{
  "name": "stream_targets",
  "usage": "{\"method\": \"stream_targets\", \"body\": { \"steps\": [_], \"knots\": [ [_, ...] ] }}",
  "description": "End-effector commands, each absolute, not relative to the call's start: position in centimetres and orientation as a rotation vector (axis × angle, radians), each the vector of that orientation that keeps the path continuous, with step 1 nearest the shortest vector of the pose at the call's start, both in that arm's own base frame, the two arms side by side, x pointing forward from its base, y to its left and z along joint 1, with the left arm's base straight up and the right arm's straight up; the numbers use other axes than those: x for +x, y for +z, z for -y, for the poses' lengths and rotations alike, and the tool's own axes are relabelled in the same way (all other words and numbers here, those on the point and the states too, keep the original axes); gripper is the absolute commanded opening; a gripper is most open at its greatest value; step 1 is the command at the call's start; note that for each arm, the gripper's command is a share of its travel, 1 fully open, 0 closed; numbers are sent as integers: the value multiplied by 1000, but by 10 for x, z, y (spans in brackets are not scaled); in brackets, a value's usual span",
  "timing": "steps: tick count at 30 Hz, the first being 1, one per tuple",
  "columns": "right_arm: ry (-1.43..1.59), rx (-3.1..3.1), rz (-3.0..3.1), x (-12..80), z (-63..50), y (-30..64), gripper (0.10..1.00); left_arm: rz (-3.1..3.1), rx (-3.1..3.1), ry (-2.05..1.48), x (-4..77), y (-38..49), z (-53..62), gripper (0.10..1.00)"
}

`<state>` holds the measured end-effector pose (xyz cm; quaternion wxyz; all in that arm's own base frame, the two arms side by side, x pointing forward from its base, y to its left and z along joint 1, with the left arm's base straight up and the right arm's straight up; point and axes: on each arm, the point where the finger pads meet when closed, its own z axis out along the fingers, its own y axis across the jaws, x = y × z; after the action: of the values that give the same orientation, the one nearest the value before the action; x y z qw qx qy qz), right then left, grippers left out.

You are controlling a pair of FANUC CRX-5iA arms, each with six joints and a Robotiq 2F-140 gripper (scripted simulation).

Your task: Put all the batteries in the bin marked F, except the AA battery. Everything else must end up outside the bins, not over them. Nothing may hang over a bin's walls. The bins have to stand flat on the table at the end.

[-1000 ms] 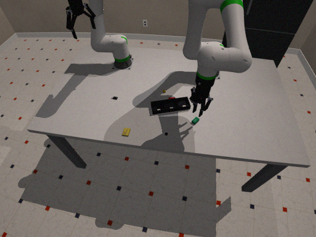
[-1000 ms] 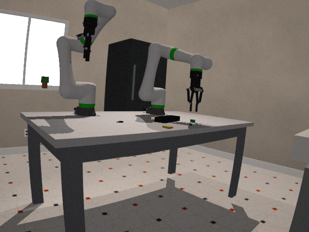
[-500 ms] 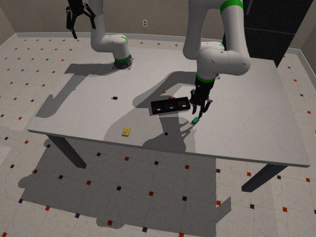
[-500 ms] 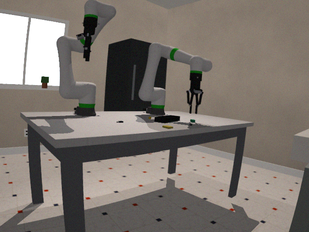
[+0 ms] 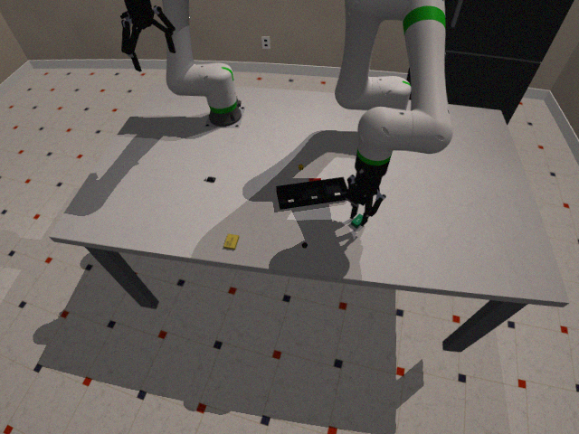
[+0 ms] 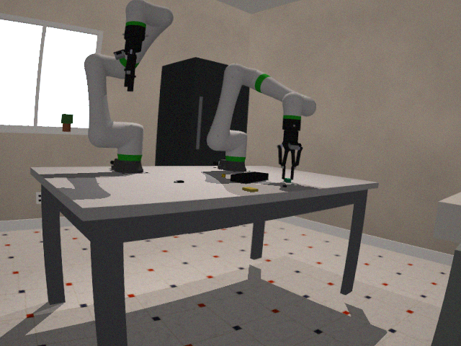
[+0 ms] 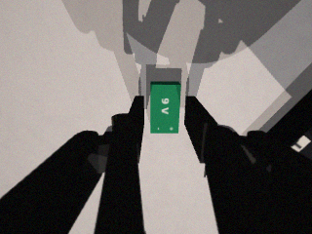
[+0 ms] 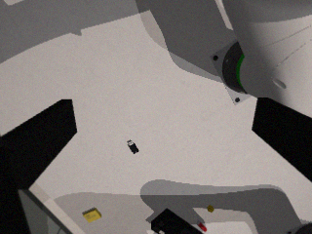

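Dark cabinet (image 5: 486, 61) (image 6: 171, 119) w/ handle, by wall, behind tbl (image 5: 444, 233) (image 6: 148, 193).

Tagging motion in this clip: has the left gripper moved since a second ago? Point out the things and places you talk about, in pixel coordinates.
Yes. The left gripper (image 5: 358, 219) (image 6: 287, 179) (image 7: 164, 109) has come down toward the table top (image 5: 449, 224) (image 6: 335, 179), its fingertips now at the green 9 V battery (image 5: 357, 220) (image 6: 287, 180) (image 7: 165, 108).
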<state>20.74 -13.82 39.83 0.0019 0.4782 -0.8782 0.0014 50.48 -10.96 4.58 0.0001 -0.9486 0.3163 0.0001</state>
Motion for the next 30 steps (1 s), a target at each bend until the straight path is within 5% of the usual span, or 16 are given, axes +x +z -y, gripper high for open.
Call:
{"method": "stream_targets", "body": {
  "steps": [1, 20, 21, 30],
  "knots": [
    [6, 1500, 2756, 207, 138, 399, 1000, -993, -2980, -2, 505, 46, 110, 327],
    [6, 1500, 2756, 207, 138, 399, 1000, -993, -2980, -2, 505, 35, 110, 327],
    [6, 1500, 2756, 207, 138, 399, 1000, -993, -2980, -2, 505, 35, 110, 219],
    [6, 1500, 2756, 207, 138, 399, 1000, -993, -2980, -2, 505, 35, 110, 219]
  ]
}}
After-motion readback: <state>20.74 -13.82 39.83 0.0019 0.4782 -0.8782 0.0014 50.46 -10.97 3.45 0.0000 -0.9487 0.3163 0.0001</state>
